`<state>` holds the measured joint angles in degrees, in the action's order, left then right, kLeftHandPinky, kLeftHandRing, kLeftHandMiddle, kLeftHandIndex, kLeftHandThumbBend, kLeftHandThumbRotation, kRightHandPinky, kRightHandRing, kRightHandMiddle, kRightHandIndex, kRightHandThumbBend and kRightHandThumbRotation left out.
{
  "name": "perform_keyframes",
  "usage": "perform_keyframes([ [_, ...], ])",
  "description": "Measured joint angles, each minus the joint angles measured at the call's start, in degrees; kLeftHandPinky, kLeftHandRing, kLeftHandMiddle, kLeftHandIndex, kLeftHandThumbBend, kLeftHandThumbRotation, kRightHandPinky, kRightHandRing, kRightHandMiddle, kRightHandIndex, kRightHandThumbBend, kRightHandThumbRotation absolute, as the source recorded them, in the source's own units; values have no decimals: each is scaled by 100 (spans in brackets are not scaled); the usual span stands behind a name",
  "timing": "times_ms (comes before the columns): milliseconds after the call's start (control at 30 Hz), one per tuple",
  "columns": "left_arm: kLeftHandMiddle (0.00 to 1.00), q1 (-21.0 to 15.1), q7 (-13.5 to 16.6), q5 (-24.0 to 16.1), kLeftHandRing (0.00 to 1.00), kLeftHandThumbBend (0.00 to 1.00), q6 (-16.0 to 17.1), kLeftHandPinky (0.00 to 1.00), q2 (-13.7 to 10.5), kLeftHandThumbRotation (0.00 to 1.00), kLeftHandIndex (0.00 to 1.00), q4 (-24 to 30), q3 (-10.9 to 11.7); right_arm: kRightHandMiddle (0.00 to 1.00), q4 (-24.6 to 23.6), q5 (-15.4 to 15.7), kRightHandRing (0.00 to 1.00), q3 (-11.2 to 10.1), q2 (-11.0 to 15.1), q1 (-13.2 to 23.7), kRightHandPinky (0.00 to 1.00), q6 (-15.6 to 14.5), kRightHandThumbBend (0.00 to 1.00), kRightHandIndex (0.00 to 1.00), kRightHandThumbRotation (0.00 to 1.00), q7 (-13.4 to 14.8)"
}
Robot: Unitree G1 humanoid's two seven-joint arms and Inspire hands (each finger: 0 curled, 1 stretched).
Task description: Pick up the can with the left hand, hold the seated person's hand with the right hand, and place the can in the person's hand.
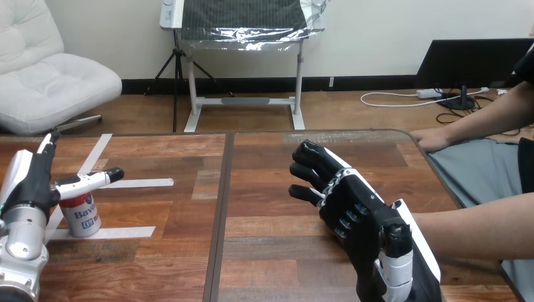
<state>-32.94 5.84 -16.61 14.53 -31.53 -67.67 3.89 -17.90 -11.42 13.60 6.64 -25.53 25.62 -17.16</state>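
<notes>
A white, red and blue can (82, 215) stands upright on the table's left part, between white tape strips. My left hand (30, 182) is right beside the can on its left. One straight finger (91, 180) reaches across just above the can's top, and no finger is curled round the can. My right hand (356, 211) is raised over the table's right half with its palm toward me and its fingers loosely extended, open. The person's forearm (482, 234) comes in from the right and ends behind my right hand, so the person's hand there is hidden.
The person's other hand (431, 138) rests on the table's far right edge. White tape strips (142, 183) mark the table's left part around the can. A dark seam (220, 214) divides the two table halves.
</notes>
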Motion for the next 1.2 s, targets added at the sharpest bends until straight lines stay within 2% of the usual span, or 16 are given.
perform_keyframes([
  [467,95,-134,-100,-4,95,99,-306,85,-34,35,96,-143,-154,90,-37,-2,90,-3,6,0,84,-1,97,88,100,0],
  [967,95,-177,-321,-28,95,95,-688,86,-148,36,95,-272,-352,90,-160,-1,90,-12,12,-8,83,-1,97,88,100,-1],
  [1200,94,-177,-321,-90,94,93,-776,86,-173,33,93,-359,-409,90,-213,-5,90,-17,17,-27,83,-1,97,88,100,-10],
])
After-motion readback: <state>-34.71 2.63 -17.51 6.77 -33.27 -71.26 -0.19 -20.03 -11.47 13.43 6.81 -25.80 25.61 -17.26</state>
